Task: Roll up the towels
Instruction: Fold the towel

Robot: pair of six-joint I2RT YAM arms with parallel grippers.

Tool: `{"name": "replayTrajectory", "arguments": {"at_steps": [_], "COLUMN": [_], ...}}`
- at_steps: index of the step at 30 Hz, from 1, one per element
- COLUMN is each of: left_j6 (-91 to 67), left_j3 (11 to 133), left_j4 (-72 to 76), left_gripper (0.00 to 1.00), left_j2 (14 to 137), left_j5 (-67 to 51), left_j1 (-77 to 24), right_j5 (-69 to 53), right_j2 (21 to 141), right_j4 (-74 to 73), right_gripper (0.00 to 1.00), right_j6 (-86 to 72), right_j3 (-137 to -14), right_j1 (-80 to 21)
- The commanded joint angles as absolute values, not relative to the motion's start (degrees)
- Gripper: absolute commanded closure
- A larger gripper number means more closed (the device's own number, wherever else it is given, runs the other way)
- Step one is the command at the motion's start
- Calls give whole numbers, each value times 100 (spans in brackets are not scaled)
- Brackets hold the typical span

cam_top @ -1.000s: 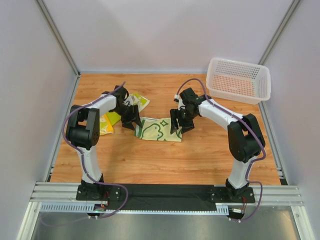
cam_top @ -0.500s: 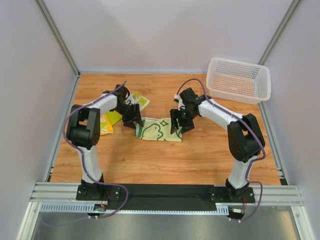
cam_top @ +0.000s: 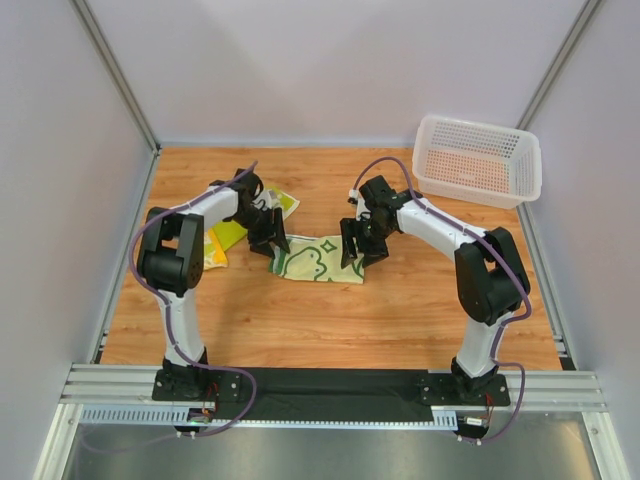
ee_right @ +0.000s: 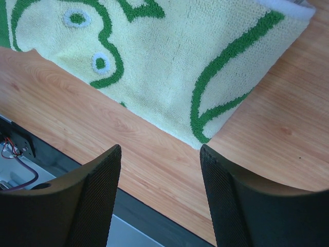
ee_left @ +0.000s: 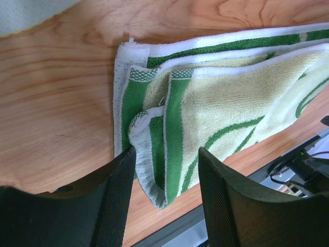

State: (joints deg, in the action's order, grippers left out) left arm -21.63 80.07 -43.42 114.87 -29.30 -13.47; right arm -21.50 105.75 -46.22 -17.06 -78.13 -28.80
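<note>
Lying folded and flat, the towel (cam_top: 320, 258) rests in the middle of the table (cam_top: 400, 310). The left gripper (cam_top: 272, 240), jaws parted and empty, straddles its layered left edge, likely to pinch it and start the roll. The right gripper (cam_top: 358, 250), equally released, hovers over the opposite corner, probably to steady it.

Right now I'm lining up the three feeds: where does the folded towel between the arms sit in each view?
Top external: folded towel lies near the picture's centre.
Left wrist: folded towel fills centre and right, layered green-striped end showing.
Right wrist: folded towel fills the top, one printed corner showing.
Shared landmark: the wooden table beneath it.
</note>
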Motion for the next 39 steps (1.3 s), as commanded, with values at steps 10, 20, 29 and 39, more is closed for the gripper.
{"name": "replayTrajectory", "arguments": {"at_steps": [10, 20, 29, 39], "left_j6": [-1916, -1846, -1310, -1433], "left_j3": [8279, 8762, 9263, 8702], "left_j4": [-4324, -4429, -4491, -4334], "left_gripper": [76, 100, 100, 100], "left_j2": [11549, 11127, 10872, 11329], "left_j5": [-3137, -3471, -3622, -2876], "left_j1": [-1503, -1608, -1687, -1679], "right_j5": [-2066, -2048, -2013, -2004], "right_j2": [10547, 10538, 10494, 10450], "right_j4": [-4491, -4438, -4474, -4605], "right_gripper": [36, 37, 37, 37], "right_j6": [-1688, -1670, -1617, -1521], "right_j3": [-7691, -7629, -7594, -7638], "right_j1": [-2892, -2892, -2892, -2874]}}
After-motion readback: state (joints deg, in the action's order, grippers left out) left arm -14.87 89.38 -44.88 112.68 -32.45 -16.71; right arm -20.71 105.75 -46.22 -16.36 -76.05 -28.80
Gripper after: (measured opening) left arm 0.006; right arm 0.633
